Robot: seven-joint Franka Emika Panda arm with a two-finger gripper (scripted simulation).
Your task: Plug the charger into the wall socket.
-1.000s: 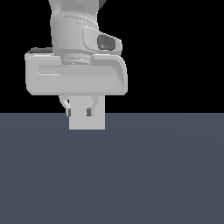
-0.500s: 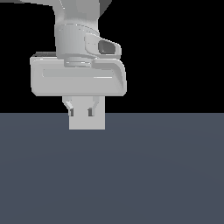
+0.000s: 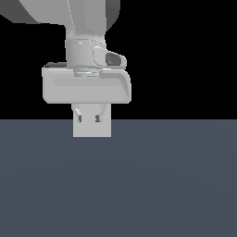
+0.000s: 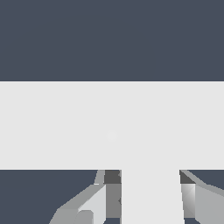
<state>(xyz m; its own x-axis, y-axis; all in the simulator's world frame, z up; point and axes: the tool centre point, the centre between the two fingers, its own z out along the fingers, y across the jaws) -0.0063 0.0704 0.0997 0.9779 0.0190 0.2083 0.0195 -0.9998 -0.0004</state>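
Note:
The wall socket [image 3: 92, 131] is a flat upright off-white square plate standing on the dark floor. My gripper [image 3: 89, 118] hangs straight in front of it in the exterior view. In the wrist view the socket [image 4: 52, 127] fills a wide pale band with a faint dot [image 4: 112, 136] at its middle. The gripper [image 4: 151, 175] is shut on the charger [image 4: 151, 197], a plain off-white block between the two fingers [image 4: 113, 192]. The block's far end meets the plate's pale face; I cannot tell whether they touch. In the exterior view the charger blends into the plate.
A flat dark grey floor [image 3: 176, 185] runs around the plate, with black background above it. The arm's broad grey hand [image 3: 85, 85] hides the plate's top edge.
The hand looks smaller and a little lower than before, so it has moved away from the exterior camera toward the plate. The plate has not moved.

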